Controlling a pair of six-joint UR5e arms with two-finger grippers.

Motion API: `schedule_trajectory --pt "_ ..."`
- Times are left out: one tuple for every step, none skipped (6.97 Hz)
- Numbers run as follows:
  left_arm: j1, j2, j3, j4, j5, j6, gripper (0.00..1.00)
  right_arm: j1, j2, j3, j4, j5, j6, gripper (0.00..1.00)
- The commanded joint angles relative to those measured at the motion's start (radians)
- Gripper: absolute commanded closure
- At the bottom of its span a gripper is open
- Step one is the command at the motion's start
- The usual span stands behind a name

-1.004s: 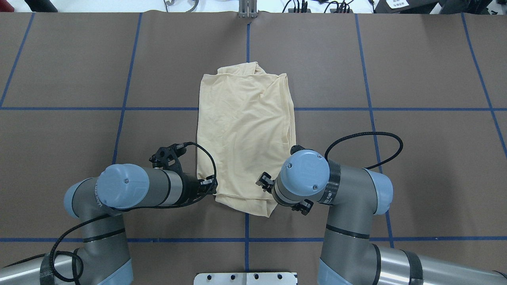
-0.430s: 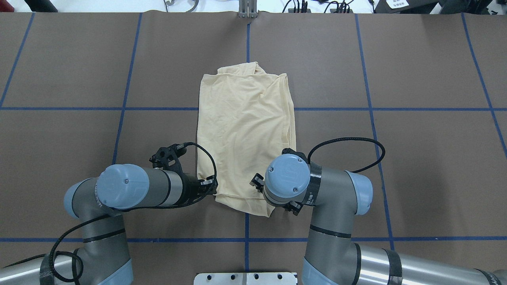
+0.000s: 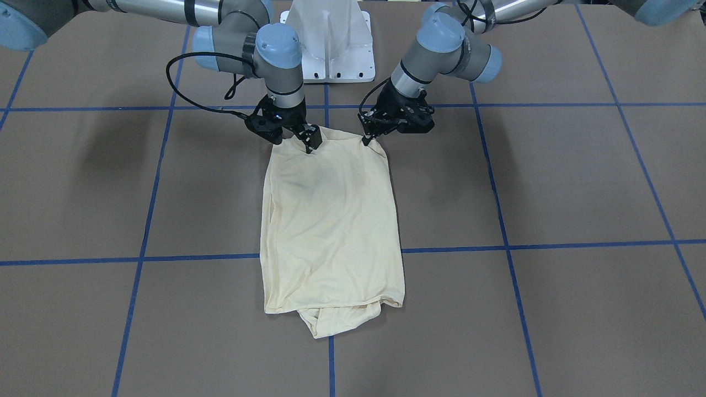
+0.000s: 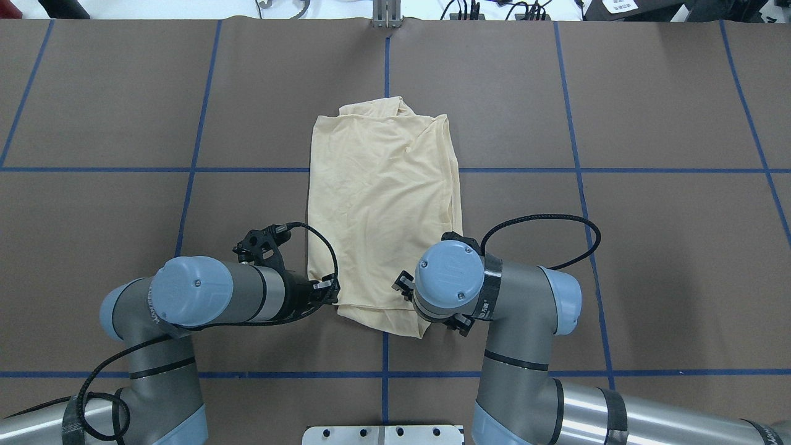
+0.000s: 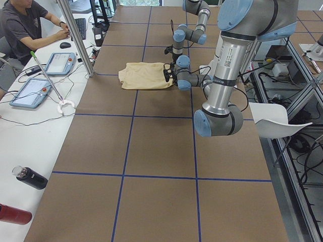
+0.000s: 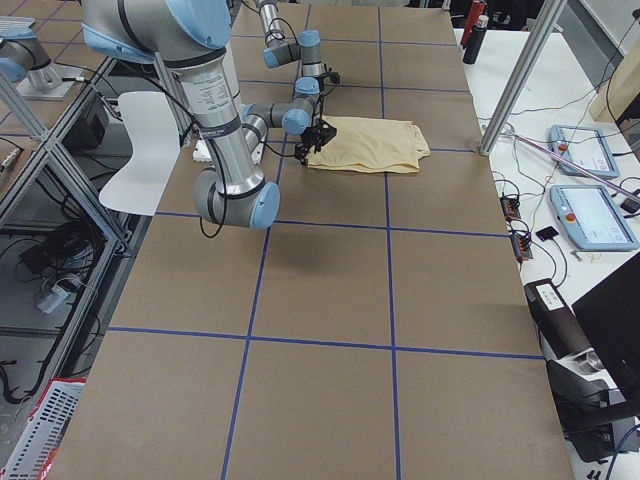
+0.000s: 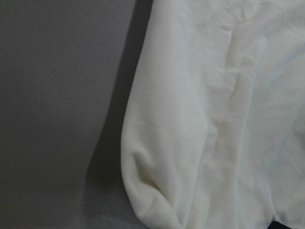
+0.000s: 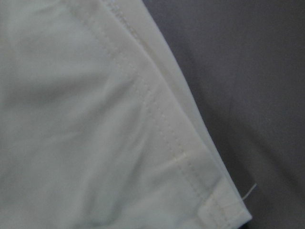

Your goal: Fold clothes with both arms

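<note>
The pale cream-yellow shirt (image 4: 383, 198) lies folded into a long rectangle in the middle of the table, print hidden; it also shows in the front view (image 3: 331, 220). My left gripper (image 3: 365, 139) sits at the shirt's near corner on my left and looks pinched shut on it (image 4: 334, 295). My right gripper (image 3: 308, 143) is low on the near hem at the other corner; it is wide open, and in the overhead view its own wrist hides it. The left wrist view shows a folded edge (image 7: 157, 143). The right wrist view shows the stitched hem corner (image 8: 190, 181).
The brown table (image 4: 649, 247) is gridded with blue tape. The white pedestal base (image 3: 331, 44) stands behind the arms. A seated operator (image 5: 25, 25), tablets and bottles (image 5: 30, 177) are on the far side bench. A white chair (image 6: 135, 150) stands behind me.
My right arm has swung leftward over the shirt's near hem and then held almost still. The left arm and the shirt have not moved.
</note>
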Motion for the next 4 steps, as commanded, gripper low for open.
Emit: schedule_trajectory --pt "0.0 0.0 0.002 0.0 0.0 0.0 1.0 0.001 -0.008 0.013 -0.001 0.004 0.0 0.0" --pt "0.0 0.0 0.002 0.0 0.0 0.0 1.0 0.001 -0.011 0.018 -0.007 0.004 0.001 0.02" --pt "0.0 0.0 0.002 0.0 0.0 0.0 1.0 0.001 -0.012 0.018 -0.009 0.004 0.001 0.07" --pt "0.0 0.0 0.003 0.0 0.0 0.0 1.0 0.001 -0.013 0.018 -0.009 0.004 0.003 0.17"
